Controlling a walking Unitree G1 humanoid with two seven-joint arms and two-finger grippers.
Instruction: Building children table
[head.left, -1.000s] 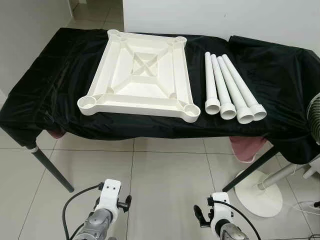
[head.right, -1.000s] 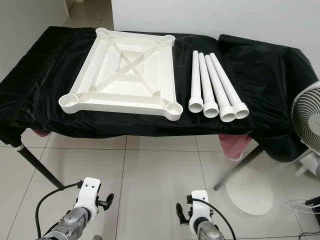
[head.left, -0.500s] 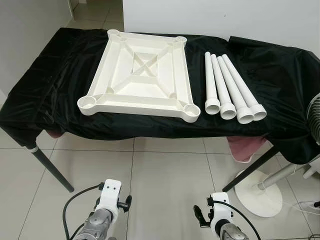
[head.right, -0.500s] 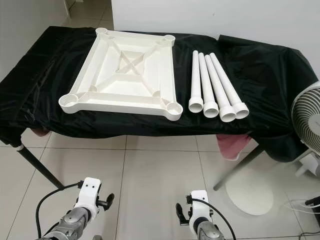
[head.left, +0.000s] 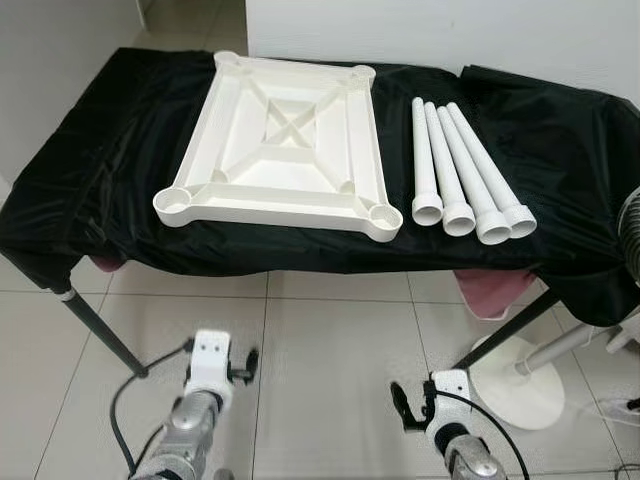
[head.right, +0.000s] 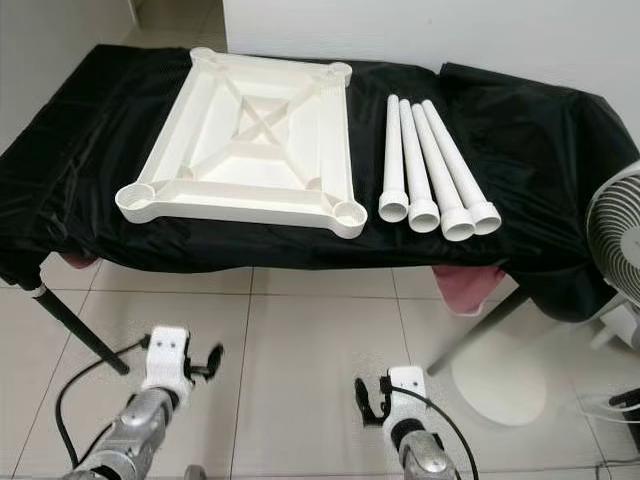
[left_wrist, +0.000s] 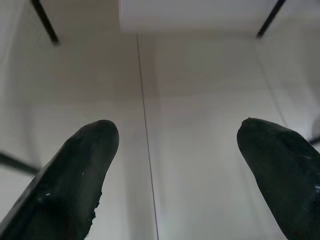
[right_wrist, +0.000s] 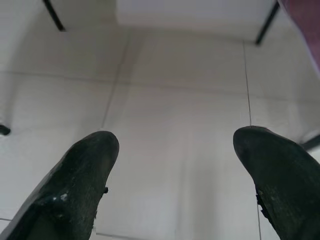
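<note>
A white children's tabletop (head.left: 285, 145) lies upside down on a black-draped table (head.left: 120, 130), with a round socket at each corner. To its right, several white tube legs (head.left: 462, 175) lie side by side, flared ends toward me. My left arm (head.left: 205, 385) and right arm (head.left: 450, 395) hang low over the tiled floor, in front of the table. In the left wrist view my left gripper (left_wrist: 177, 135) is open over floor tiles with nothing between its fingers. My right gripper (right_wrist: 175, 142) is likewise open and empty above the floor.
The table stands on thin black legs (head.left: 95, 325). A white pedestal fan base (head.left: 515, 385) and its grille (head.right: 618, 235) stand at the right. A pink cloth (head.left: 490, 295) hangs below the table's right side. A white wall runs behind.
My left arm has risen a little toward the table. The whole picture has shifted slightly, so the camera moved. Tabletop and legs lie as before.
</note>
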